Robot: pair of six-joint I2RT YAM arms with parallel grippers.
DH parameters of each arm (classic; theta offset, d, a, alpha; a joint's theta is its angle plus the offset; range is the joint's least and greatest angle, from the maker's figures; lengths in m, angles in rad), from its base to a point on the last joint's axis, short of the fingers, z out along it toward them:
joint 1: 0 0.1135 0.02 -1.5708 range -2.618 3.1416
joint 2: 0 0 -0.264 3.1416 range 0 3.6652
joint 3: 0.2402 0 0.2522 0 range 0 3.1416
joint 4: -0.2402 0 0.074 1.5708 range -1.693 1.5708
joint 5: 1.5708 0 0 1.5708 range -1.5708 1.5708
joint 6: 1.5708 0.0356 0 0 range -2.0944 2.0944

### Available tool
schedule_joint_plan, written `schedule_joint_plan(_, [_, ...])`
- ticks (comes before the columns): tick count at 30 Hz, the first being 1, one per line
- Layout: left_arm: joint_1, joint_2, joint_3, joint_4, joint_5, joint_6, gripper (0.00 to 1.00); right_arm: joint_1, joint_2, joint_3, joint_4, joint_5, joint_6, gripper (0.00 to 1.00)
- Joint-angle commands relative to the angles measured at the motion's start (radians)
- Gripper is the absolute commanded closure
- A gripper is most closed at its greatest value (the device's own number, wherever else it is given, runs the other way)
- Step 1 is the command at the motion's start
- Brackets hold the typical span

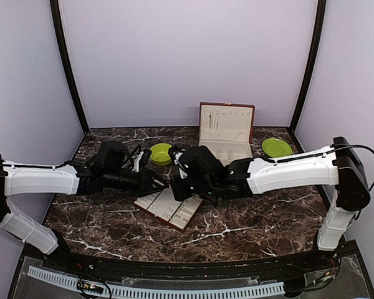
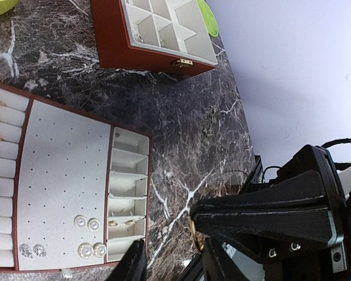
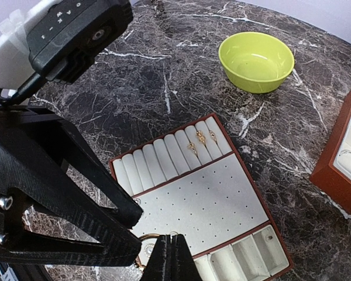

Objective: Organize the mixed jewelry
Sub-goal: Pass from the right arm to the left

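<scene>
A thin gold hoop (image 3: 141, 234) sticks out from the tips of my right gripper (image 3: 172, 256), which is shut on it well above the cream-lined tray (image 1: 186, 219). My left gripper (image 2: 171, 268) faces it with its jaws apart on either side of the hoop (image 2: 193, 231), and marble shows in the gap. In the tray, gold rings (image 3: 200, 139) sit in the ring rolls, pearl studs (image 2: 86, 222) and sparkly studs (image 2: 32, 250) sit on the dotted board, and small gold pieces (image 2: 121, 222) lie in one end compartment.
The red-brown box (image 1: 227, 128) stands open behind the tray, its cream compartments (image 2: 164, 26) showing. A lime-green bowl (image 1: 161, 154) is at the back middle and a green plate (image 1: 276, 147) at the back right. Both arms meet over the tray.
</scene>
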Motion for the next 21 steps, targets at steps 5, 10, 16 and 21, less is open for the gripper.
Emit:
schedule_joint_plan(5, [-0.014, 0.010, 0.004, 0.029, 0.017, 0.003, 0.72, -0.003, -0.028, 0.000, 0.034, -0.004, -0.001, 1.00])
schedule_joint_plan(10, [-0.013, 0.015, 0.007, 0.030, 0.018, 0.006, 0.76, -0.003, -0.018, 0.009, 0.030, -0.008, -0.002, 1.00])
schedule_joint_plan(16, [-0.013, 0.021, 0.009, 0.034, 0.020, 0.009, 0.81, -0.002, -0.016, 0.009, 0.030, -0.011, -0.002, 1.00])
schedule_joint_plan(21, [-0.014, 0.033, 0.007, 0.058, 0.028, 0.003, 0.87, -0.001, -0.018, -0.001, 0.040, -0.017, 0.000, 1.00])
